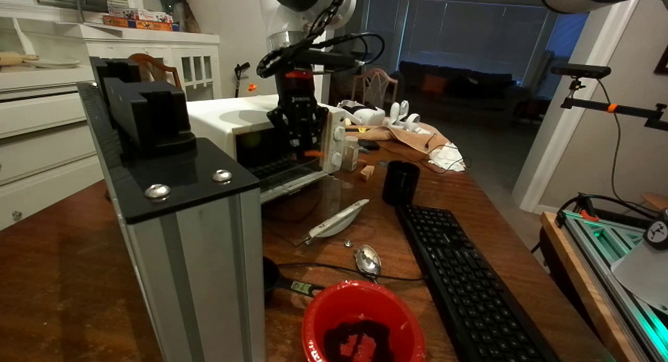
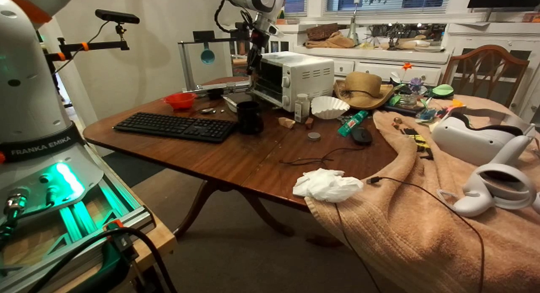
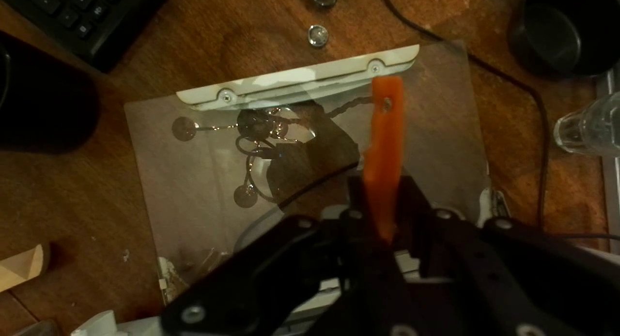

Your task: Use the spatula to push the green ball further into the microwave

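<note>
The black two-fingered claw (image 3: 383, 193) is clamped tight on the flat orange spatula (image 3: 386, 132), whose pierced tip points to 12 o'clock in the wrist view; the blade is hidden. The claw hangs just in front of the boxy white microwave (image 2: 310, 75), above its folded-down clear glass door (image 3: 436, 128), where the long cream handle (image 3: 286, 79) lies toward 12 o'clock in the wrist view. In an exterior view the small round yellow-green ball (image 1: 252, 139) shows dimly inside the microwave, at 9 o'clock from the claw.

On the reddish-brown wooden surface (image 2: 257, 160), the black cylindrical mug (image 1: 401, 183) stands at 4 o'clock from the claw in an exterior view, just beside one end of the long black keyboard (image 1: 472, 284). The round red bowl (image 1: 403, 323) sits between 5 and 6 o'clock, with a shiny metal spoon (image 1: 368, 260) at its 12 o'clock rim.
</note>
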{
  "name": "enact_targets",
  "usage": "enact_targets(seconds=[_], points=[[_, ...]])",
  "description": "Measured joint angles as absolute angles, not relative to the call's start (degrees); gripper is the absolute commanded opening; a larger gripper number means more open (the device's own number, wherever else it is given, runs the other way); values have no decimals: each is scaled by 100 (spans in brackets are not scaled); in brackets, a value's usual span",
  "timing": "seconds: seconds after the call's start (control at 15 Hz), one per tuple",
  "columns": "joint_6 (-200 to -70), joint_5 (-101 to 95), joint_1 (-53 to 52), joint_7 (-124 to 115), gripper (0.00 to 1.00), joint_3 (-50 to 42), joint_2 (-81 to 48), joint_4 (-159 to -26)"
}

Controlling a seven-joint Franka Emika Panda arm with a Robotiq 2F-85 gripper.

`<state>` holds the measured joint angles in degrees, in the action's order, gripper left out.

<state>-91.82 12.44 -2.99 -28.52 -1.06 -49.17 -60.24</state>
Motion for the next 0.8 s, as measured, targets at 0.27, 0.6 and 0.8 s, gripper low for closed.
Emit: enact_targets(seconds=[0.27, 0.6, 0.8], points=[[-9156, 1244, -245, -2794, 5, -104, -5127, -5711], [-9146, 1235, -240, -2669, 5, -73, -5324, -5480], [-9146, 1227, -239, -2604, 5, -71, -5380, -5378]])
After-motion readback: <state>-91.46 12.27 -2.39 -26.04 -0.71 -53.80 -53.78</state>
